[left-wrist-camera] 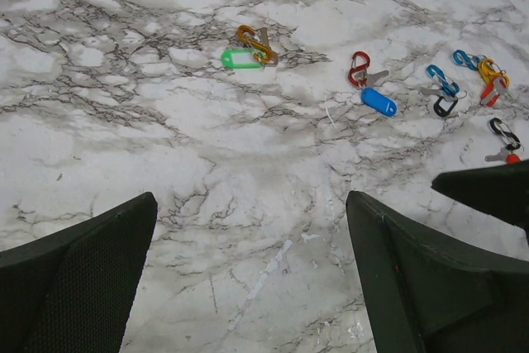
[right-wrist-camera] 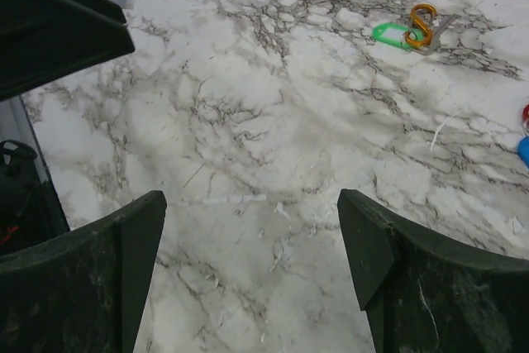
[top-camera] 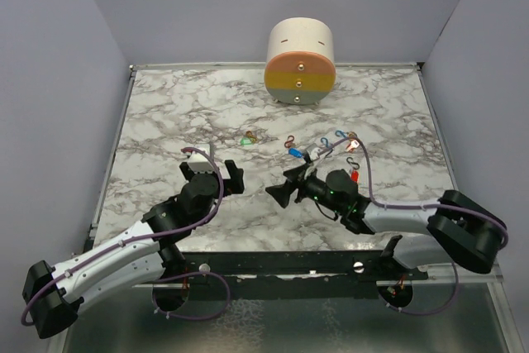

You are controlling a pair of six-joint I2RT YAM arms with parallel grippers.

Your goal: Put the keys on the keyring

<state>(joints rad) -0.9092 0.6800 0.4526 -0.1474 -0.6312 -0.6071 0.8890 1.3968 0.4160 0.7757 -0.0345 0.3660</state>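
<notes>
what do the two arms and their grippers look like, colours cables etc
The left arm and right arm have pale grey link shells between bulky black joints, each with a thin purple cable looping along it. The left gripper and right gripper are black, with broad wedge-shaped fingers finely textured up close. A small green light glows near the right wrist.

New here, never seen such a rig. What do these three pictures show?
Two robot arms stand at the near edge of a marble table. One picture looks down from above and behind them. The other two come from cameras on the wrists, so the dark wedges are each arm's own fingers. The left hand and right hand are open, holding nothing. On the table lie small keys with coloured tags and clips, one green tag, one blue tag, and a round striped container at the back.
</notes>
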